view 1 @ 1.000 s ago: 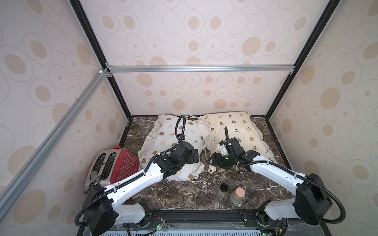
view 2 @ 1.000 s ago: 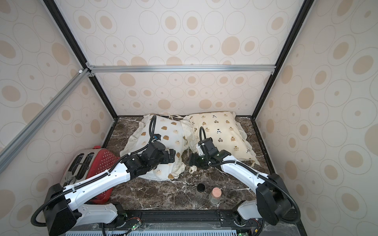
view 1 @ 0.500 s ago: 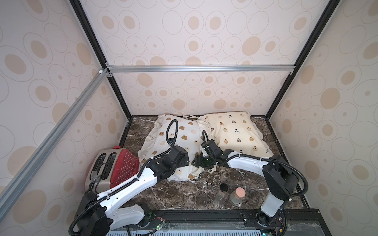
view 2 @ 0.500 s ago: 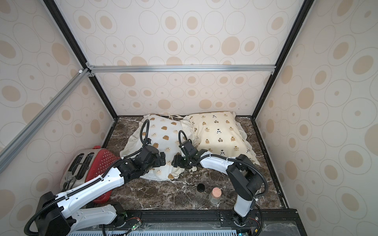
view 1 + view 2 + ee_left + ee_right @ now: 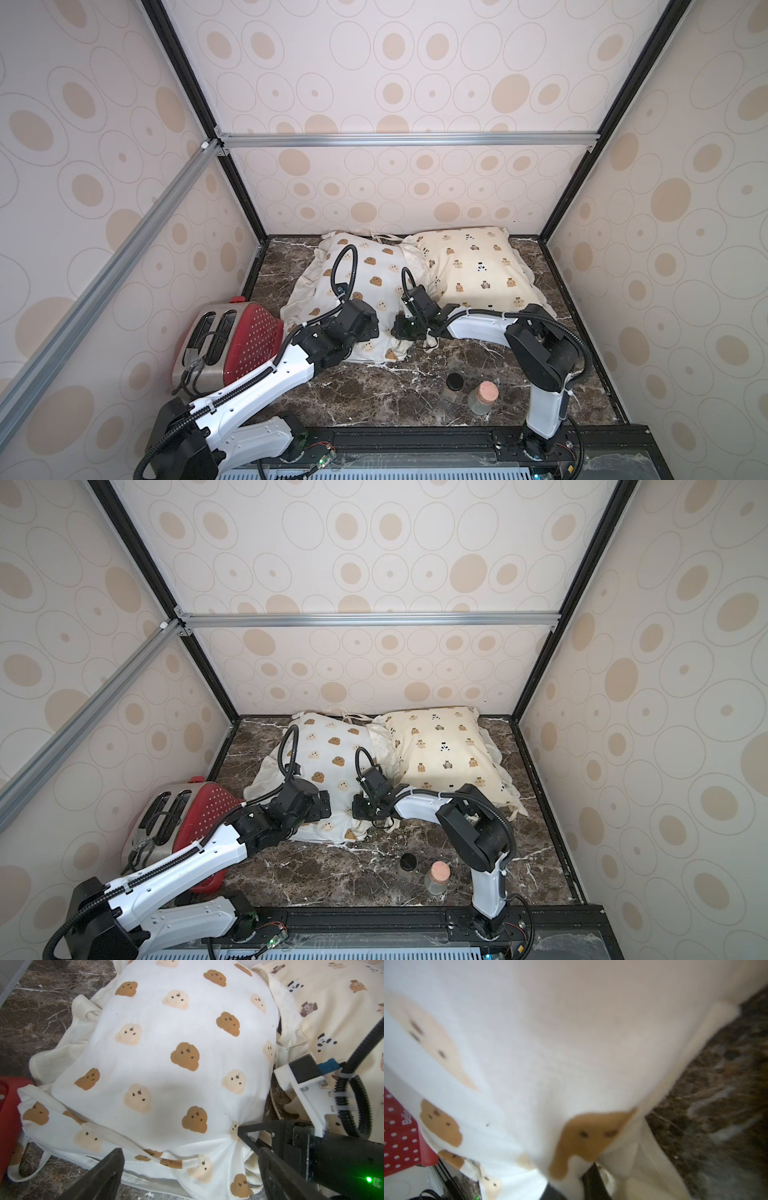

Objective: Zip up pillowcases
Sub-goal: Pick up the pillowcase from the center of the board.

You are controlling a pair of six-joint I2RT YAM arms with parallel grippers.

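Observation:
The white pillowcase (image 5: 370, 270) (image 5: 332, 754) with brown and cream blob faces lies at the back middle of the marble table. The cream-yellow pillowcase (image 5: 473, 266) (image 5: 444, 746) with bears and pandas lies against its right side. My left gripper (image 5: 371, 328) (image 5: 191, 1174) hangs open over the white one's near edge (image 5: 145, 1178), with nothing between its fingers. My right gripper (image 5: 400, 330) (image 5: 243, 1133) is shut on fabric at the white pillowcase's near right corner, and the cloth puckers round its tip. In the right wrist view blurred white fabric (image 5: 550, 1053) fills the frame and hides most of the fingers (image 5: 591, 1182).
A red dotted toaster (image 5: 232, 340) (image 5: 183, 816) stands at the left, close to the left arm. A black-lidded jar (image 5: 455, 384) and a cork-stoppered jar (image 5: 482, 397) stand near the front. Patterned walls enclose the marble table (image 5: 374, 395) on three sides.
The right gripper has moved left from the cream-yellow pillowcase to the white one's near right corner and shut on its fabric. The left arm has drawn back a little toward the front.

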